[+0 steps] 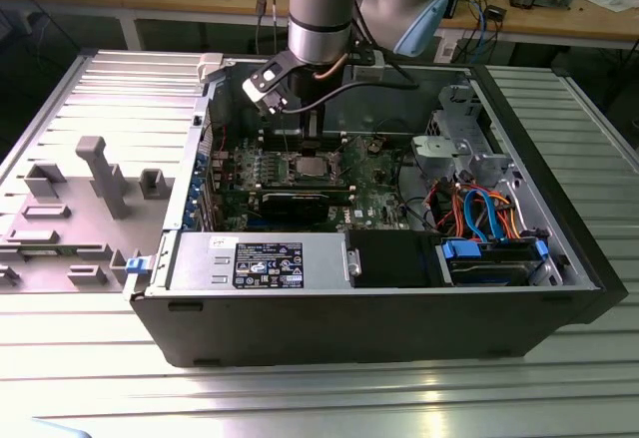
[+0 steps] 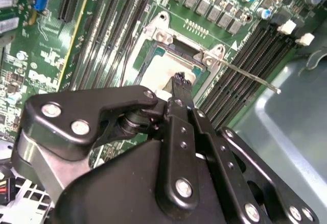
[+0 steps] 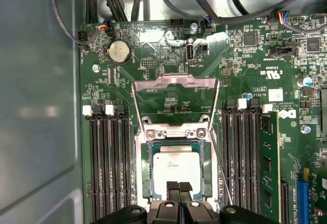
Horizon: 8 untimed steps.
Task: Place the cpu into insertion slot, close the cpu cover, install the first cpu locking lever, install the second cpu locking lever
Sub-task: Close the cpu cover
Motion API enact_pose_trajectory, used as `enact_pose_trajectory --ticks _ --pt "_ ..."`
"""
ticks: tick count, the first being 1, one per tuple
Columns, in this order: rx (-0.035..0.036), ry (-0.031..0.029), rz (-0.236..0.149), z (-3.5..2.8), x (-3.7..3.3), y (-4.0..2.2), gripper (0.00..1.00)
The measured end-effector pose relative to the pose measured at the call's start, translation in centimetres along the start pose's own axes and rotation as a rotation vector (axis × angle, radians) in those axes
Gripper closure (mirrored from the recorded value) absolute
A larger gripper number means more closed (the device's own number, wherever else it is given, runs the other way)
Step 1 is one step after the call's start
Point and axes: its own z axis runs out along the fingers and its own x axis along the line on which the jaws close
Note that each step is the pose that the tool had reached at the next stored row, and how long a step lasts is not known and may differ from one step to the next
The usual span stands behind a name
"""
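Subject: black open-sided computer case (image 1: 379, 318) lying on a ribbed aluminium table (image 1: 399, 398). The arm reaches down into it from above.

Markings: a black sticker with white print sits on the silver power supply box; its text cannot be made out. White lettering runs across the green circuit board (image 3: 250, 86) in the first wrist view.

Task items: the small flat square cpu with its silvery-tan metal top (image 3: 176, 170) lies flat inside the square silver-framed insertion slot (image 3: 176, 132). The thin silver cpu cover with a square window (image 3: 176, 79) stands hinged up and open, and bare board shows through its window. A thin metal locking lever (image 2: 250, 76) juts out free beside the socket.

Pincer: the black gripper (image 3: 179, 187) has its fingertips pressed together with nothing between them. It is poised at the cpu's near edge; contact cannot be confirmed.

Clearance: rows of black memory slots (image 3: 107, 157) flank the socket closely on both sides. A grey case wall borders the board beyond one row.

View differences: the exterior view adds a grey moulded fixture tray (image 1: 90, 189) on the exterior view's left. The first wrist view adds a round silver coin cell (image 3: 119, 52).
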Motion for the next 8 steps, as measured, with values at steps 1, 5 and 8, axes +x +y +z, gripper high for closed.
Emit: enact_pose_trajectory --ticks 1,5,8 --pt "0.0000 0.0001 0.000 -0.20 0.01 0.00 0.89" --pt "0.0000 0.0000 0.000 -1.04 0.02 -0.01 0.89" --pt "-0.0002 0.0003 0.000 -1.04 0.02 -0.01 0.89"
